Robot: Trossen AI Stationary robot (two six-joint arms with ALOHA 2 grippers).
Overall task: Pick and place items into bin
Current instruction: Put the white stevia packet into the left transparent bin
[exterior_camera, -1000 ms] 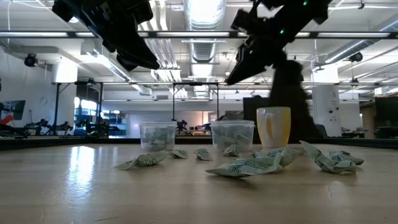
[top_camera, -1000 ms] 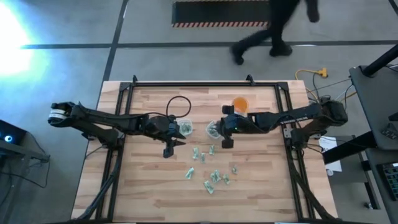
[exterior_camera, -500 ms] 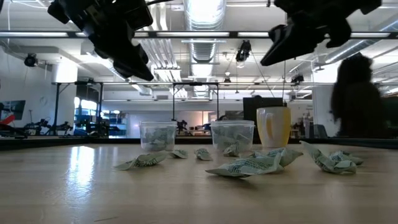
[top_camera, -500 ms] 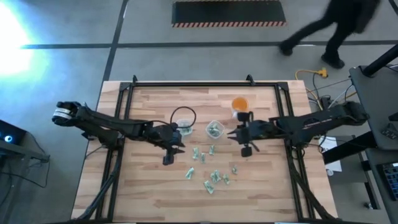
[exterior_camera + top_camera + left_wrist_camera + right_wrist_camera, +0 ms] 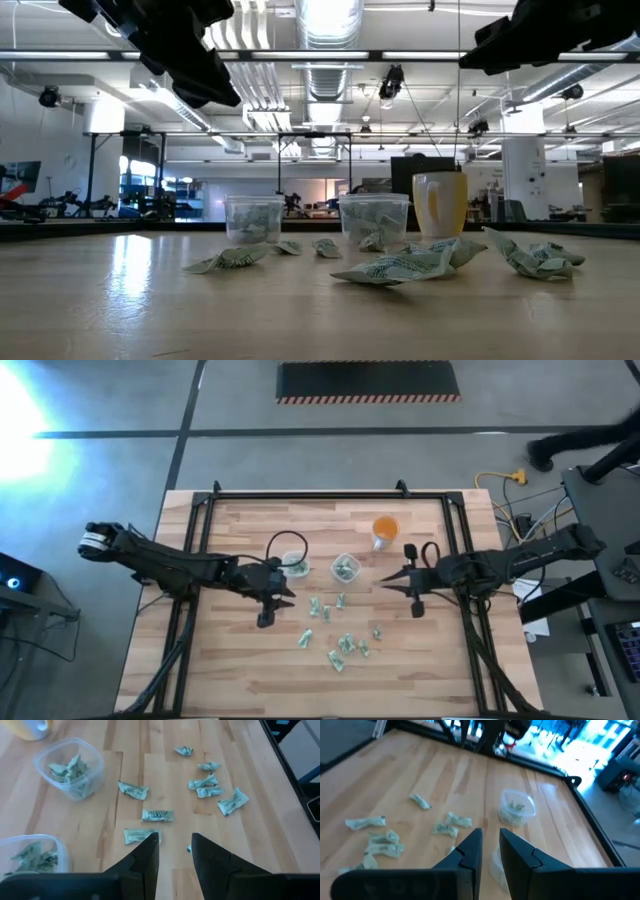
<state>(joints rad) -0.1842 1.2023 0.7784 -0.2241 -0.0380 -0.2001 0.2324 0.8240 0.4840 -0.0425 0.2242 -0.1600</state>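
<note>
Several small pale green-and-white wrappers [image 5: 340, 630] lie scattered on the wooden table [image 5: 230, 660], also seen as wrappers [image 5: 200, 785] in the left wrist view. Two clear cups [image 5: 295, 567] [image 5: 345, 567] stand upright behind them, each with wrappers inside. My left gripper [image 5: 285, 593] hovers open beside the left cup, left of the wrappers, fingers [image 5: 150, 852] empty. My right gripper [image 5: 387, 581] hovers right of the right cup, fingers [image 5: 472, 845] a narrow gap apart, nothing between them. In the low view both grippers [image 5: 205, 75] [image 5: 490, 50] hang well above the table.
An orange cup [image 5: 385, 530] stands behind the right clear cup, toward the far edge. A black frame [image 5: 300, 495] runs around the table. Bare wood lies to the near left and near right of the wrappers. A person's leg [image 5: 560, 450] shows on the floor beyond the table.
My right gripper has drawn back from above the right clear cup toward the table's right edge and has tipped up nearer to level. My left gripper has swung a little toward the near edge, away from the left cup. A person has walked past behind the table.
</note>
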